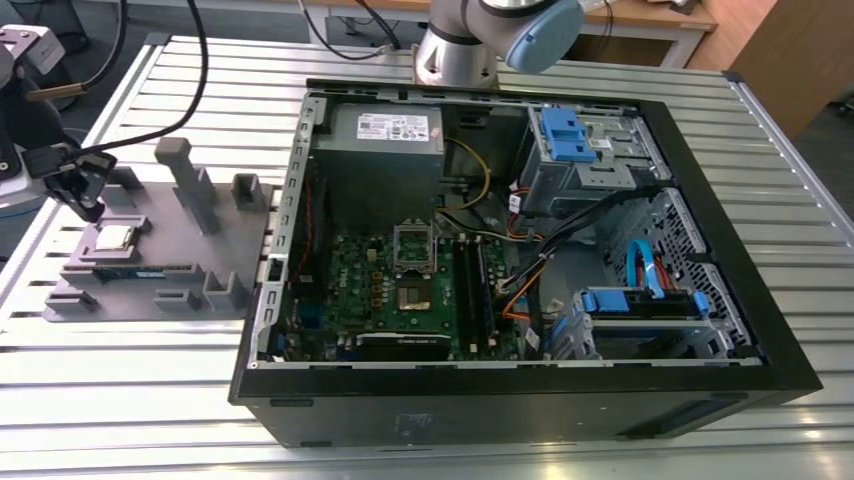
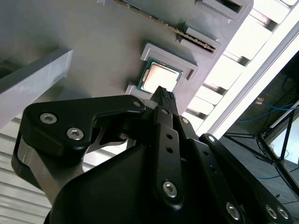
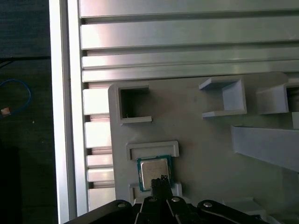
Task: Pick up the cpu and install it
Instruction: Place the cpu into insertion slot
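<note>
A grey fixture tray (image 1: 171, 232) lies on the tabletop (image 1: 134, 400), just beside the open computer case (image 1: 534, 400) on the exterior view's left. The cpu (image 1: 115, 237) sits flat in a square pocket of this tray, silver top up, framed by low grey walls in both wrist views (image 2: 160, 77) (image 3: 153, 171). A memory stick (image 1: 134, 270) rests in a slot of the same tray, near the cpu. Upright grey posts (image 1: 187, 185) rise from the tray's far part.

The jaws hang directly over the cpu's pocket. In both wrist views the black fingertips (image 2: 164, 95) (image 3: 162, 181) are drawn together into one narrow point with nothing between them, and that point overlaps one edge of the cpu; whether it touches the chip cannot be told.

Inside the case, a green motherboard (image 1: 387, 300) lies on the bottom, with a silver socket frame (image 1: 414, 243) near its middle. A grey power supply (image 1: 380, 130) fills one far corner, and blue-fronted drive bays (image 1: 567, 135) fill the other.

The tabletop is made of ribbed aluminium slats. The robot arm (image 1: 487, 40) stands at its far edge, behind the case. In the first wrist view, a blue cable (image 3: 21, 93) lies on the dark floor (image 3: 23, 163) past the tabletop's edge.
</note>
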You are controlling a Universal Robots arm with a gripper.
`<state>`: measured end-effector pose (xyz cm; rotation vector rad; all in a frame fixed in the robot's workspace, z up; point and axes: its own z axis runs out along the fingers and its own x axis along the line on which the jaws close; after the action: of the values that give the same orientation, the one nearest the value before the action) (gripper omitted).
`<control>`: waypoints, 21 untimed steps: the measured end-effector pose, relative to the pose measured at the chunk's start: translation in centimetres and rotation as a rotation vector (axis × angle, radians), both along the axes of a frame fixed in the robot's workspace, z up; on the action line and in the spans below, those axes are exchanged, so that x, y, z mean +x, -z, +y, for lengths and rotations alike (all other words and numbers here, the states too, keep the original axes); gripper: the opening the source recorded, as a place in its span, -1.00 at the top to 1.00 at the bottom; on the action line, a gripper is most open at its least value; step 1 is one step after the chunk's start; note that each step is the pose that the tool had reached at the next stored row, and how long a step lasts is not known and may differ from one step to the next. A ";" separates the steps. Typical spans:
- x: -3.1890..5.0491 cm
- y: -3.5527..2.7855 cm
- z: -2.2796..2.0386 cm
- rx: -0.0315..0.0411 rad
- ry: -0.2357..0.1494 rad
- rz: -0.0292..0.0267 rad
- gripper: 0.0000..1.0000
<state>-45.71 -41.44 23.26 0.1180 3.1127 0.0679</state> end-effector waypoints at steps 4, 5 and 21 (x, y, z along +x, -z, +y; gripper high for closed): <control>0.00 0.28 0.00 0.0001 0.000 -0.0001 0.79; 0.00 0.38 0.00 0.0000 0.000 0.0000 0.79; 0.00 1.42 0.00 -0.0001 0.000 0.0001 0.79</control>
<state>-45.71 -41.44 21.84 0.1180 3.1128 0.0677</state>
